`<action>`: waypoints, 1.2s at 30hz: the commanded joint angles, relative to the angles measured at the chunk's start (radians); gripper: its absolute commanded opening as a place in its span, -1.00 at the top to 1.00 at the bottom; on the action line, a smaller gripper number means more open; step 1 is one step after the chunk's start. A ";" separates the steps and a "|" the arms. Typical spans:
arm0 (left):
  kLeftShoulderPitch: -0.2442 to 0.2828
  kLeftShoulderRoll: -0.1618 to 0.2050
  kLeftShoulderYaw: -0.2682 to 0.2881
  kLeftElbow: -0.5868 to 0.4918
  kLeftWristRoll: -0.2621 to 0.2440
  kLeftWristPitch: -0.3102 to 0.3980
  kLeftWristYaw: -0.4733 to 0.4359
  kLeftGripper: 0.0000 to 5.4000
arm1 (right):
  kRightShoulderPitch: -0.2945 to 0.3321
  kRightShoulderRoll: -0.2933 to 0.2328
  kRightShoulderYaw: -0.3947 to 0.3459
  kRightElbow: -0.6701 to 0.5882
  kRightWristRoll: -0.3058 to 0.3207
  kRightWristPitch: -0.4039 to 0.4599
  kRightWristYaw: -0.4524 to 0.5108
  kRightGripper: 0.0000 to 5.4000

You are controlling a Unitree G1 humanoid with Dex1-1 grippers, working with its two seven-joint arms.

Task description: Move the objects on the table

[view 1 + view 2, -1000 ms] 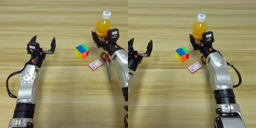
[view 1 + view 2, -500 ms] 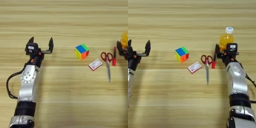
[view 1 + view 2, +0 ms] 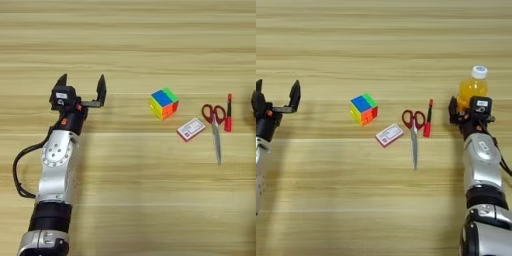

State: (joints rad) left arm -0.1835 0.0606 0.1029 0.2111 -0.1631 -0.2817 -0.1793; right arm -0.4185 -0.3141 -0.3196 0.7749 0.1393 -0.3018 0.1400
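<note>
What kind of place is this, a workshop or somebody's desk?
Probably a robot test bench rather than a desk: a bare wooden table with a few small practice items spaced along it, a puzzle cube, scissors and a bottle of orange drink, between two metal robot arms.

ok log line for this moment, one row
left gripper: open, idle | right gripper: shut on bottle | cube, card: untouched

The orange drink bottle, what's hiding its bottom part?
The right gripper stands in front of the orange drink bottle, its black fingers around the lower body. The white cap and upper orange part show. The bottle's base and the table under it are covered.
</note>
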 commanded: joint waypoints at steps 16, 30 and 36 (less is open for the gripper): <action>-0.013 0.002 0.001 0.012 0.003 -0.008 -0.001 -1.00 | -0.070 -0.016 0.024 0.181 -0.015 -0.129 -0.001 -0.27; -0.052 0.012 0.049 0.159 -0.002 -0.050 0.013 -1.00 | -0.074 -0.011 0.028 0.204 -0.009 -0.133 0.006 -0.27; -0.083 0.022 0.073 0.261 0.007 -0.093 0.020 -1.00 | -0.077 -0.011 0.028 0.210 -0.010 -0.135 0.006 -0.27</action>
State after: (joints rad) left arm -0.2414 0.0701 0.1681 0.4362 -0.1635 -0.3565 -0.1686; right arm -0.4797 -0.3195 -0.2947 0.9766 0.1271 -0.4326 0.1404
